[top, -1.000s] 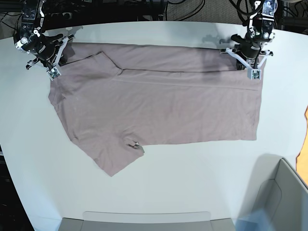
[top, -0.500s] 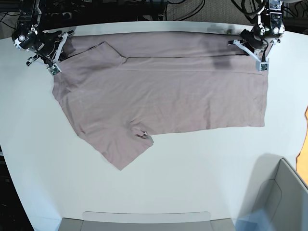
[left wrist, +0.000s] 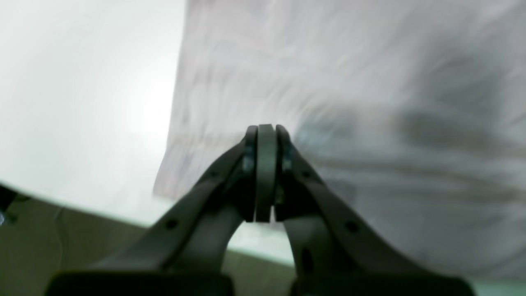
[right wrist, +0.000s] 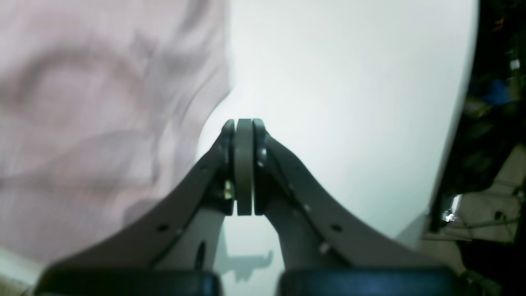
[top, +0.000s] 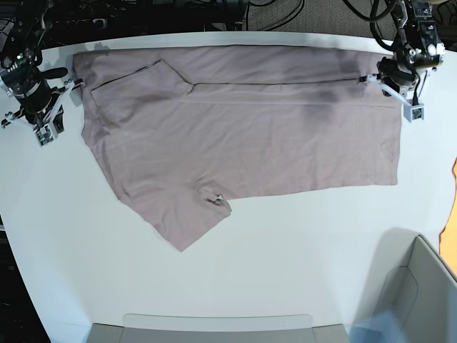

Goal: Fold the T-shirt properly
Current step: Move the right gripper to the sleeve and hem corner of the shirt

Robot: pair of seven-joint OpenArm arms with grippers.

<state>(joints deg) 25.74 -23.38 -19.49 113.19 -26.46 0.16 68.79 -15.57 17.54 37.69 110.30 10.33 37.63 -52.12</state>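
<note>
Overhead, the base view shows the T-shirt [top: 243, 136] spread nearly flat across the far half of the white table [top: 285, 264], its long edge running along the table's far rim. A strip along that far edge looks doubled over, with a seam line running across just below it. One sleeve [top: 189, 221] juts toward the camera as a pointed flap, a small crumple at its inner corner. The left gripper [top: 410, 108] hangs at the garment's far corner on this view's right, high above the fabric edge, clear of the cloth. The right gripper [top: 48, 127] sits on this view's left, beside the shirt and over bare table, apart from the fabric. A grey bin [top: 418, 293] stands at the near corner on this view's right.

In the left wrist view, the left gripper [left wrist: 266, 131] has its jaws pressed together with nothing caught between them; blurred mauve T-shirt [left wrist: 349, 102] fills the frame beyond it, with white table [left wrist: 82, 82] to one side.

In the right wrist view, the right gripper [right wrist: 244, 125] is likewise pressed together and empty, its tips over bare table [right wrist: 349, 102], the T-shirt [right wrist: 102, 123] lying just beside them.
</note>
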